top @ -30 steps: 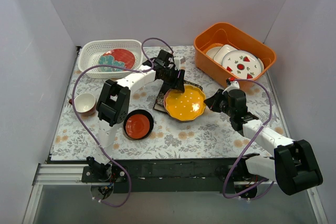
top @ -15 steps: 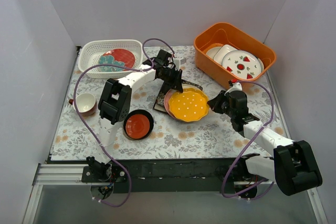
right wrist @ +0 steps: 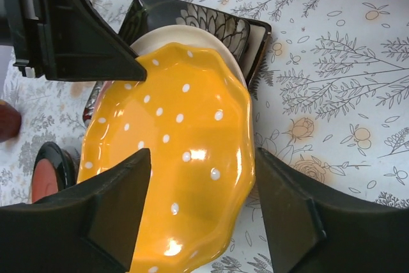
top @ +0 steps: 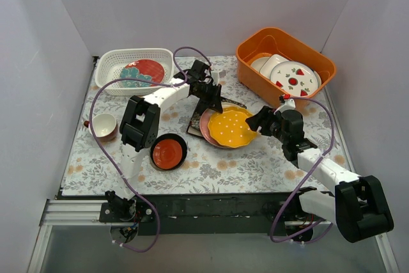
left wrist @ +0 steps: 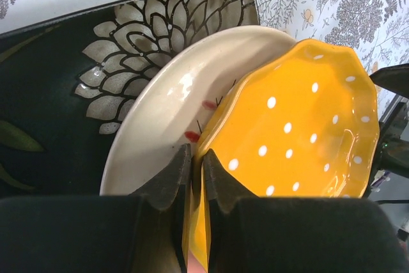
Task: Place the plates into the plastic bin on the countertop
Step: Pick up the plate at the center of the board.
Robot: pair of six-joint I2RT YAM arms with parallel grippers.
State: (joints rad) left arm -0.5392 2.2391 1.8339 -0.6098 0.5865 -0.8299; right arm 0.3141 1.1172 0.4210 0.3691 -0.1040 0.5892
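Observation:
The yellow scalloped dotted plate (top: 233,127) lies on a cream plate (left wrist: 160,113) and a dark floral square plate (left wrist: 77,81) at the middle of the countertop (top: 255,164). My left gripper (top: 214,103) is shut on the yellow plate's (left wrist: 307,132) far-left rim, its fingers (left wrist: 172,177) pinching the edge. My right gripper (top: 255,121) stands open at the plate's right side, with the yellow plate's (right wrist: 179,158) edge between its spread fingers (right wrist: 281,190), which stand apart from it. The white plastic bin (top: 108,68) at the back left holds a teal-and-red plate (top: 142,71).
An orange tub (top: 246,52) with white strawberry plates (top: 294,78) stands at the back right. A small red dish with a dark rim (top: 169,151) lies in front of the left arm. A small white cup (top: 103,126) sits at the left edge.
My right gripper has opened and let go of the yellow plate. My left gripper has shut on its far rim. The plate has settled flatter and slightly to the right.

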